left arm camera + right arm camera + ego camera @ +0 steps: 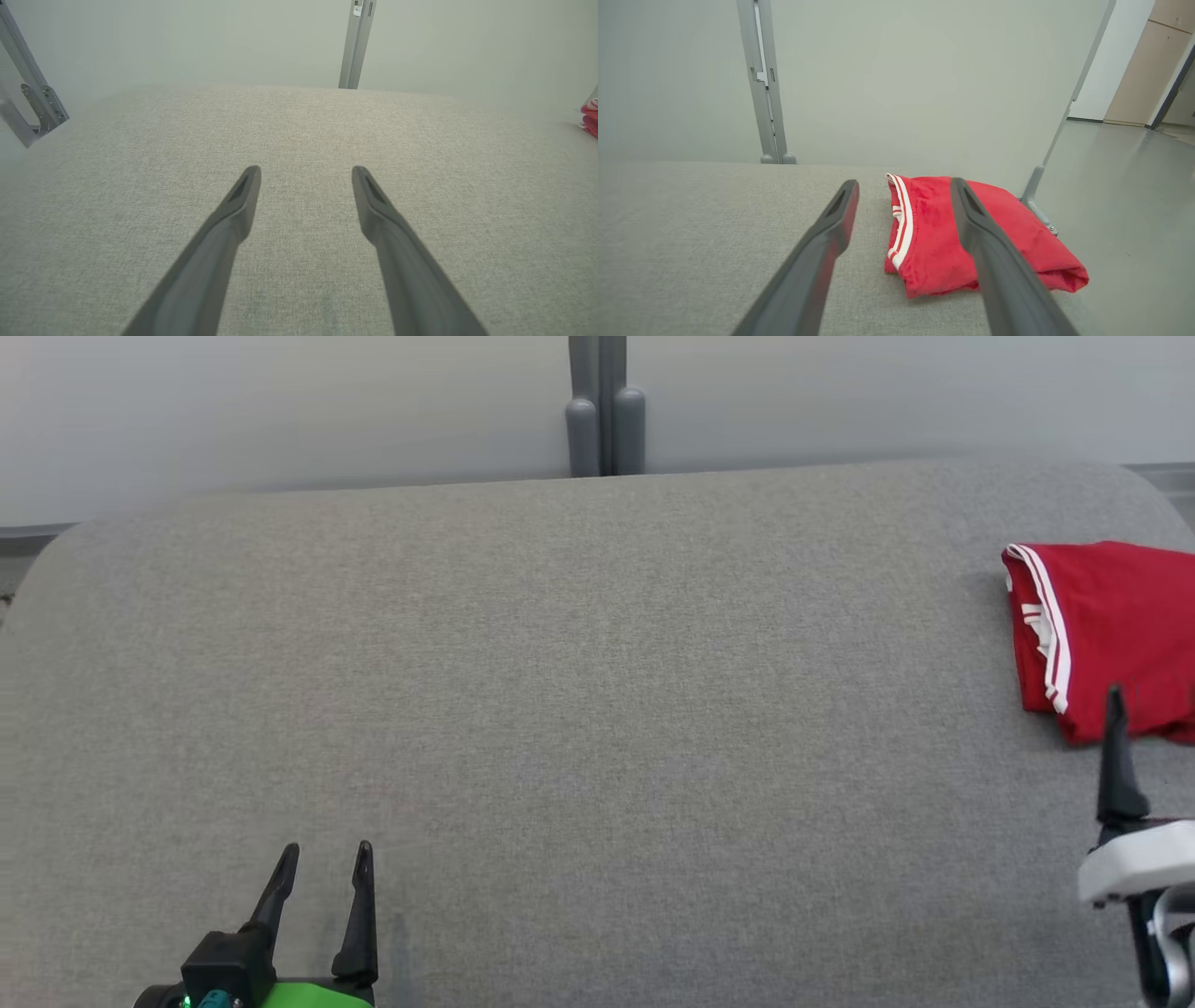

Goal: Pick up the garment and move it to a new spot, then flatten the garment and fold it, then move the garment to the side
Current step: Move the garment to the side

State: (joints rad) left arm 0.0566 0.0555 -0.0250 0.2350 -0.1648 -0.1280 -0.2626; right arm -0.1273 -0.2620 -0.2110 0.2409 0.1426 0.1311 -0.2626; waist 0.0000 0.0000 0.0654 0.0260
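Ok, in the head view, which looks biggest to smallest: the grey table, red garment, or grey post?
Grey table, by far.
Red garment, partly cut off at the edge.
Grey post, smallest here, but it stands farthest away.

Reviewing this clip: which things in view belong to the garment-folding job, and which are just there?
Job:
- red garment, folded, lying far right
- right gripper, open, close by it
- left gripper, open, holding nothing

Just there:
- grey padded table
- grey post behind it
- floor past the table's end
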